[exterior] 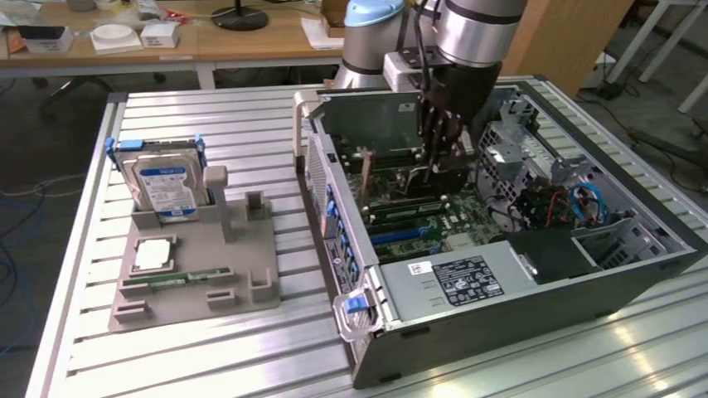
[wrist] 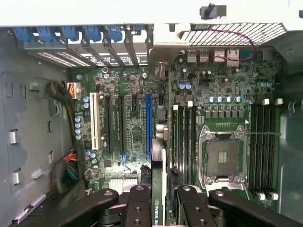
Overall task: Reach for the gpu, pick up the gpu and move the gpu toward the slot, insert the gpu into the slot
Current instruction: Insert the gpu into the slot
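My gripper (exterior: 443,153) reaches down into the open computer case (exterior: 520,307) over the green motherboard (exterior: 426,220). In the wrist view the gripper (wrist: 159,189) is shut on the gpu (wrist: 155,208), which I see edge-on as a thin card with a green printed label between the black fingers (wrist: 138,203). The card hangs above the board, and its far end reaches toward the rear bracket openings. The slot (wrist: 148,125), a long blue strip among parallel black ones, runs just beside the card's line. Whether the card's edge touches the slot is hidden.
A square silver processor socket (wrist: 222,158) and black memory strips (wrist: 184,137) lie near the slot. Cable bundles (wrist: 66,170) hang by the case wall. Outside the case, a grey fixture (exterior: 249,257) holds a hard drive (exterior: 166,186), a processor (exterior: 152,253) and a memory stick (exterior: 177,279).
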You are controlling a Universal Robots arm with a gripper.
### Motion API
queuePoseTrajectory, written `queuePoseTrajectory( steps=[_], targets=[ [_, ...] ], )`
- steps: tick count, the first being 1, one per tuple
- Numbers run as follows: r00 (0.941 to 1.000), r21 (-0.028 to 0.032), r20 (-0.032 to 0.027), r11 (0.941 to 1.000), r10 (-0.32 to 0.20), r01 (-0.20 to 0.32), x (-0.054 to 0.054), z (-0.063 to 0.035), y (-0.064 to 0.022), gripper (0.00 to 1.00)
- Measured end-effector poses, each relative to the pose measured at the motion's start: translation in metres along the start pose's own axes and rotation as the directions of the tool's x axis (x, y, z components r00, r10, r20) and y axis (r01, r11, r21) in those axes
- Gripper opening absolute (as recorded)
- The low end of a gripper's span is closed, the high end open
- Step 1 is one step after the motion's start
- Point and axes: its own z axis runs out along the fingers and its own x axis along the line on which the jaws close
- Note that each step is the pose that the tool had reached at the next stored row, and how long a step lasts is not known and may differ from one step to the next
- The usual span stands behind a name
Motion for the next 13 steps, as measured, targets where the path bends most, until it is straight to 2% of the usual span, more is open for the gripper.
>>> queuePoseTrajectory(
  steps=[9, 13],
  targets=[
    [1.0000, 0.0003, 0.0010, 1.0000, 0.000, 0.000, 0.004, 0.0126, 0.0002, 0.26],
    [1.0000, 0.0003, 0.0014, 1.0000, 0.000, 0.000, 0.011, 0.0153, -0.0001, 0.26]
  ],
)
